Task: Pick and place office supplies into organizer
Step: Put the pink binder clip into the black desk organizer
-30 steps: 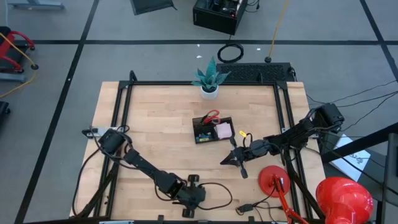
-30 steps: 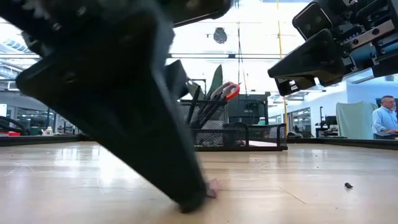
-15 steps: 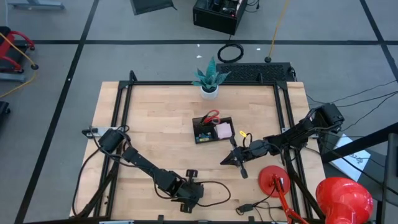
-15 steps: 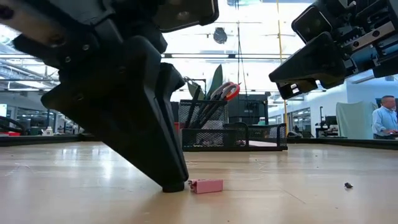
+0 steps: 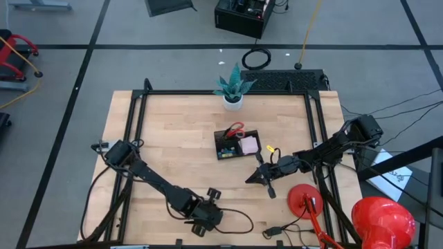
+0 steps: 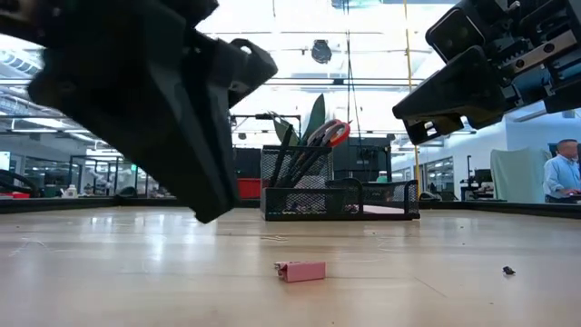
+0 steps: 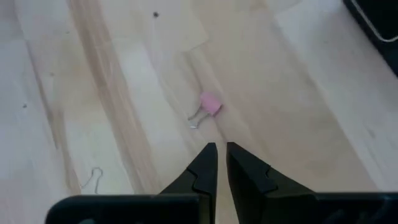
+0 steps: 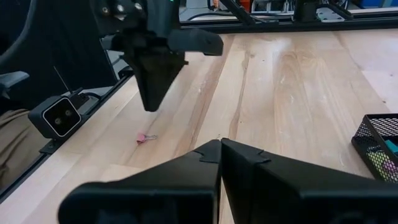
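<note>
A small pink binder clip lies flat on the wood near the table's front edge, its wire handles resting on the table. My left gripper hangs above it with only a thin slit between its fingertips, and nothing is between them. It also shows in the low view. The black mesh organizer stands mid-table with red-handled scissors and a pink sticky-note pad in it. My right gripper hovers shut to the organizer's near right.
A white plant pot stands at the far edge. A small yellow piece lies right of the organizer. A red round-based object sits front right. A loose wire loop lies near the clip. A person stands beyond the table.
My left gripper has risen off the table, rolled about its own axis and drifted a little toward the table's left edge. It came up without the pink clip, which was at its fingertips and now lies bare on the wood. The right arm kept still.
</note>
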`<state>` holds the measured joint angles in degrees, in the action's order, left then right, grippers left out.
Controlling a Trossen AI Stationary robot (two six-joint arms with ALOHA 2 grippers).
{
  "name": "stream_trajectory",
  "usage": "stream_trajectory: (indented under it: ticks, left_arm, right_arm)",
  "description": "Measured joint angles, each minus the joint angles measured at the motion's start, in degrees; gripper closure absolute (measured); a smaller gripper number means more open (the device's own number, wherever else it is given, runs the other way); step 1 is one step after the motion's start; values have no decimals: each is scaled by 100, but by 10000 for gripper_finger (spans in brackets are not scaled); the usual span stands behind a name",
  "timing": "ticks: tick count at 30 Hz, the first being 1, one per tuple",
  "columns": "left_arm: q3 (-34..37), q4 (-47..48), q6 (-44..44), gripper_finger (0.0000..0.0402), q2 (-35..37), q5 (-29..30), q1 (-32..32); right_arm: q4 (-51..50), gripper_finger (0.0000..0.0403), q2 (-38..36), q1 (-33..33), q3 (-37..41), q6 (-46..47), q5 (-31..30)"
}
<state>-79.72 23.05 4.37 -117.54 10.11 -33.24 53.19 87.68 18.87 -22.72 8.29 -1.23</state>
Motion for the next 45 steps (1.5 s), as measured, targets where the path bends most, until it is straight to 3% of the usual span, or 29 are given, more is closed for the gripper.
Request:
stream_trajectory:
  ticks: [5, 10, 15, 22, 25, 31, 38, 45]
  left_arm:
    - [-1, -351, 110, 359, 31, -2, 245]
    - [-4, -630, -609, 340, 42, -322, 344]
    - [-11, -709, -1675, 272, 42, -523, 307]
    - [-15, -989, -1622, 158, 42, -792, 515]
    - [-24, -1050, -1842, 134, 46, -1562, 585]
    - [-24, -1026, -2065, 144, 1, -3022, 832]
    - [-31, -1142, -2723, 175, -93, -3035, 996]
    - [-28, -1217, -2963, 178, -322, -3021, 1122]
  right_arm:
    - [3, 403, 0, 0, 2, 0, 0]
    - [0, 403, 0, 0, 2, 0, -4]
    - [-33, 403, -2, 0, 2, 43, -7]
    - [-149, 403, -1, 0, 2, 65, -11]
    - [-170, 403, -1, -2, 2, 119, -15]
    - [-168, 403, -1, -2, 2, 131, -16]
    - [-166, 402, 0, -2, 2, 151, -20]
    - [-167, 399, -2, -2, 2, 154, -22]
